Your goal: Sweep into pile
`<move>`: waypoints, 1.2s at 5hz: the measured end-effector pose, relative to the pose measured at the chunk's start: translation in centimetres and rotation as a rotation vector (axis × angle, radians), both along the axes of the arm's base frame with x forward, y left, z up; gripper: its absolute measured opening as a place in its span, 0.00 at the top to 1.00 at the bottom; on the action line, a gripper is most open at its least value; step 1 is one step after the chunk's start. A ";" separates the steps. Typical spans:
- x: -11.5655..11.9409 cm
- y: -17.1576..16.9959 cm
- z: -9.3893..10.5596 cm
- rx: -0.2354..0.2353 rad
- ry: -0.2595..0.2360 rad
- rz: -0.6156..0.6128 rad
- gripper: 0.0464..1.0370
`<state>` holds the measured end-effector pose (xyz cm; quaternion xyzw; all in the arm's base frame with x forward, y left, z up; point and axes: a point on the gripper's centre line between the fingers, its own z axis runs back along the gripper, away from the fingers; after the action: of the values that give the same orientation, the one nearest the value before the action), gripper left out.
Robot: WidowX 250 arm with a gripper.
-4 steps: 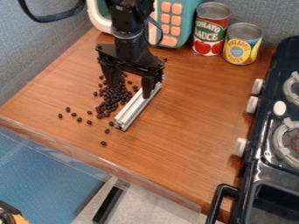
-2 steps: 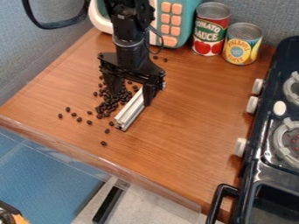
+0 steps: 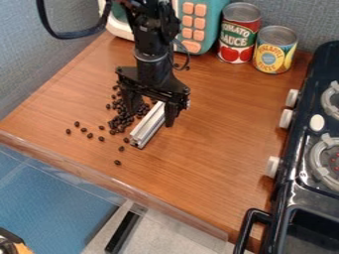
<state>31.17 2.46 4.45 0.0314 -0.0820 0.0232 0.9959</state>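
one end effector [image 3: 151, 119], its two fingers wide apart, hung at the one o'clock end of one metal bar [image 3: 145, 131]; dark beans [image 3: 122, 120], too many to count, lay toward nine o'clock on one bench [image 3: 198, 158].

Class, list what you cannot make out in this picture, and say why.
All in the camera view:
- Far end of the metal bar: hidden by the gripper.
- Number of dark beans: they overlap, partly behind the gripper.
- Rest of the stove: cut off by the right edge.
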 end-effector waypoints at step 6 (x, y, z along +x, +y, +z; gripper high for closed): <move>1.3 1.1 -2.6 0.053 0.022 0.048 0.65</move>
<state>32.43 3.53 1.83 0.0600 -0.0708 0.0446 0.9947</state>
